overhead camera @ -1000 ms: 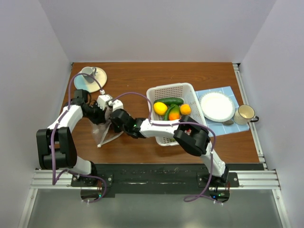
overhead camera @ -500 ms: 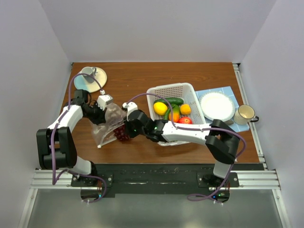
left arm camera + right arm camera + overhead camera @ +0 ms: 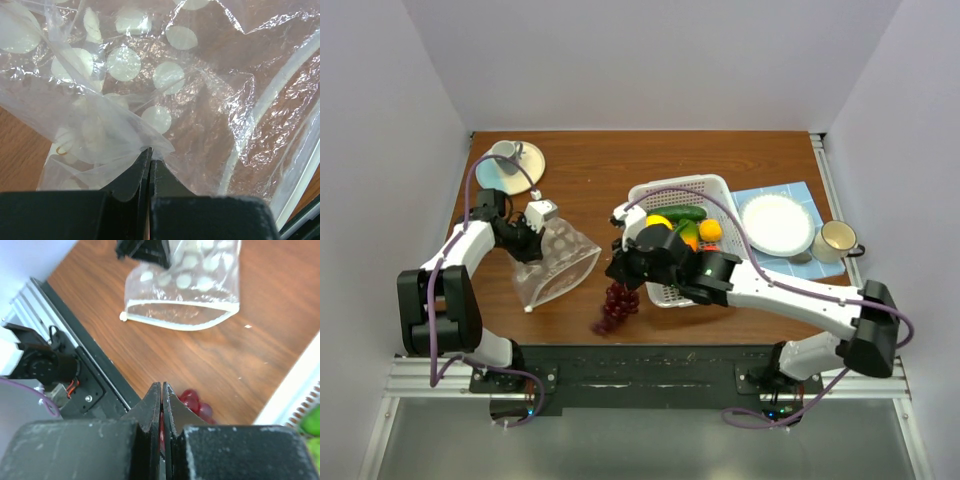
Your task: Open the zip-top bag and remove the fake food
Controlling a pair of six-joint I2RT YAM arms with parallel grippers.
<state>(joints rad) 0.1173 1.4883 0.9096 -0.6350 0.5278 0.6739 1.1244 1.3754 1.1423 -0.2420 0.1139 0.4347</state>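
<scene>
The clear dotted zip-top bag lies at the left with its mouth open toward the near edge. It also shows in the right wrist view. My left gripper is shut on the bag's far end, its jaws pinching a fold. My right gripper is shut on the purple grapes, which hang below it, left of the basket. The grapes show red-purple behind the jaws in the right wrist view. A lemon, cucumber and orange lie in the white basket.
A white plate on a blue cloth and a mug stand at the right. A cup on a saucer sits at the back left. The black rail runs along the near edge.
My right gripper has drawn the grapes out of the bag's mouth and moved right and up with them. The bag has flattened. My left gripper has stayed put.
</scene>
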